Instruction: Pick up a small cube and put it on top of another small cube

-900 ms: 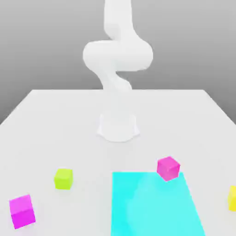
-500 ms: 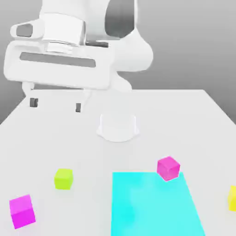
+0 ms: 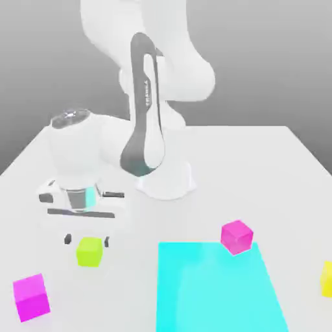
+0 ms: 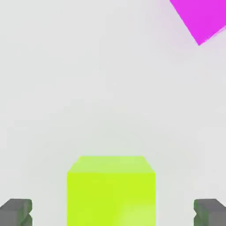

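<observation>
Hand (image 3: 87, 240) pointing down, fingers spread, above lime cube (image 3: 89, 251).

The hand (image 3: 87, 240) hangs spread just above the lime cube (image 3: 89, 251), a finger (image 4: 16, 212) clear of each side. Bare counter (image 3: 259, 168) rings that cube; the nearest pink cube (image 3: 31, 296) sits well apart toward the exterior view's left.
</observation>
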Available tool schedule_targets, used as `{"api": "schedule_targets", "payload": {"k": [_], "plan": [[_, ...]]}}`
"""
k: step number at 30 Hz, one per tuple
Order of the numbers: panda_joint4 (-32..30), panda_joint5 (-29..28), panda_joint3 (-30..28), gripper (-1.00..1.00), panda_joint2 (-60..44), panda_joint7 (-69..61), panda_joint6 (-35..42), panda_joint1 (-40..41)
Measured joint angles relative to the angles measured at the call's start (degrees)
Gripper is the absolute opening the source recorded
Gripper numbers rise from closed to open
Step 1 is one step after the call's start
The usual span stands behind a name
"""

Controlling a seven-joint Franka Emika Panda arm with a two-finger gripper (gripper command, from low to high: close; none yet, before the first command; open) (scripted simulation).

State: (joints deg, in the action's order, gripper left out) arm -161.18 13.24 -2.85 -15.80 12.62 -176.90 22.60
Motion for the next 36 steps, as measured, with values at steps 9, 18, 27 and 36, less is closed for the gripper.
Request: {"api": "schedule_targets", "payload": {"k": [9,18,27,36], "plan": [[-0.58,-1.91,-1.50,-1.00,2.60,1.54,2.09,-1.08],[3.24,-11.62,-4.65,-1.00,12.50,2.92,15.73,-1.31],[21.77,-11.17,-3.14,-1.00,6.25,-14.17,28.10,1.17],[25.41,-9.82,-1.55,1.00,-3.41,-18.01,22.10,2.70]]}}
